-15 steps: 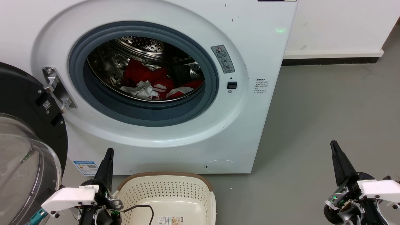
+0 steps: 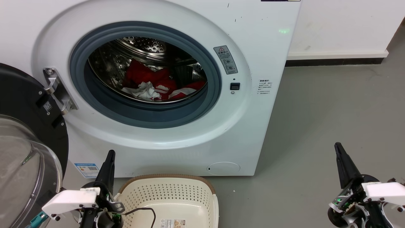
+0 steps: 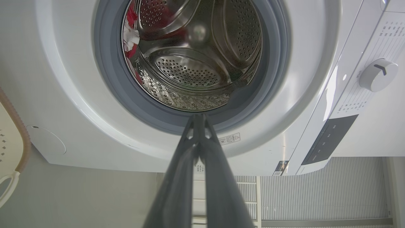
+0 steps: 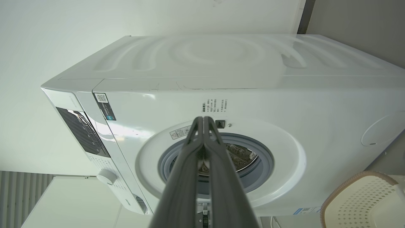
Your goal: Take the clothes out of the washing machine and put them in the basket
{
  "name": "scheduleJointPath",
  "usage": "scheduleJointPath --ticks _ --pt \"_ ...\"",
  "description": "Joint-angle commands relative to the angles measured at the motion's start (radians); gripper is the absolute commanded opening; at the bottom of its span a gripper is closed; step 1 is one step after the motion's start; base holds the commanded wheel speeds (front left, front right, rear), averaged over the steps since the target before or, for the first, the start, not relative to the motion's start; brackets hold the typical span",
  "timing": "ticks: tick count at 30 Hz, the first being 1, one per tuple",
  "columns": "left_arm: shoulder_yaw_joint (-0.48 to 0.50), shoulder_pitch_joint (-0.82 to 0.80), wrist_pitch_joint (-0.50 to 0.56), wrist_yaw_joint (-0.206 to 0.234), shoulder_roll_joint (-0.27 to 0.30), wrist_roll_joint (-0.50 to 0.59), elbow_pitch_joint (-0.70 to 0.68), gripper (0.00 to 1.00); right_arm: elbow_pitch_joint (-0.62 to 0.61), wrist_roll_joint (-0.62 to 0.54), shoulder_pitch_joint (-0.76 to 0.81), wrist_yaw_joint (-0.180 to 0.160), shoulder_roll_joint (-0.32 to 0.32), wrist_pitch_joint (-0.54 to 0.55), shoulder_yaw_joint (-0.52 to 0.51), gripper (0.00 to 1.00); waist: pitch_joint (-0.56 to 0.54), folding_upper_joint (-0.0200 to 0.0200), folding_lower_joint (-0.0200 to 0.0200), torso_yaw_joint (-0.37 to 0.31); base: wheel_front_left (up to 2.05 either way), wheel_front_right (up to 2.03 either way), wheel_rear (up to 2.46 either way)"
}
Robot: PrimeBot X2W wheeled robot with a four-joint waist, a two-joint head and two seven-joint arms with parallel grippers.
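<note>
The white washing machine (image 2: pixel 253 47) stands with its dark glass door (image 2: pixel 22 152) swung open to the left. Red clothes (image 2: pixel 152 80) with white patches lie low in the steel drum, and a strip of them (image 3: pixel 130 28) shows in the left wrist view. The cream basket (image 2: pixel 171 193) with its brown rim sits on the floor below the door opening, with nothing in it but a label sticker. My left gripper (image 2: pixel 110 155) is shut and holds nothing, just left of the basket. My right gripper (image 2: pixel 338 147) is shut over the bare floor, right of the machine. The fingertips touch in both wrist views (image 3: pixel 198 117) (image 4: pixel 203 119).
The grey floor (image 2: pixel 332 104) stretches to the right of the machine, up to a white wall with a dark skirting (image 2: pixel 335 61). A black cable (image 2: pixel 142 210) from my left wrist hangs over the basket's near corner. The open door crowds the lower left.
</note>
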Motion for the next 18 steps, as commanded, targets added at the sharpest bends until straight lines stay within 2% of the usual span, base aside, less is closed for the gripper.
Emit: scheduleJointPath --ticks 1,4,5,13,18 --pt "0.002 -0.007 0.003 -0.002 -0.001 -0.002 -0.001 0.00 0.001 -0.004 -0.012 0.000 0.002 -0.001 0.000 0.00 0.000 0.0000 0.0000 0.000 0.00 0.00 0.00" --pt "0.002 -0.007 0.003 -0.002 -0.001 -0.002 -0.001 0.00 0.001 -0.004 -0.012 0.000 0.002 -0.001 0.000 0.00 0.000 0.0000 0.0000 0.000 0.00 0.00 0.00" --pt "0.000 0.000 0.000 0.000 0.000 0.000 0.000 1.00 0.000 0.000 0.000 0.000 0.000 0.000 0.000 1.00 0.000 0.0000 0.0000 0.000 0.00 0.00 0.00" --pt "-0.034 0.012 -0.028 0.000 -0.002 0.011 0.010 1.00 0.002 -0.015 0.026 0.000 0.001 -0.027 0.015 1.00 0.001 0.0000 0.0000 -0.001 0.00 0.00 0.00" --pt "-0.047 0.006 -0.053 0.000 -0.002 0.061 -0.004 1.00 -0.013 -0.071 0.036 0.000 0.001 -0.052 0.017 1.00 0.001 0.0000 0.0000 -0.001 0.00 0.00 0.00"
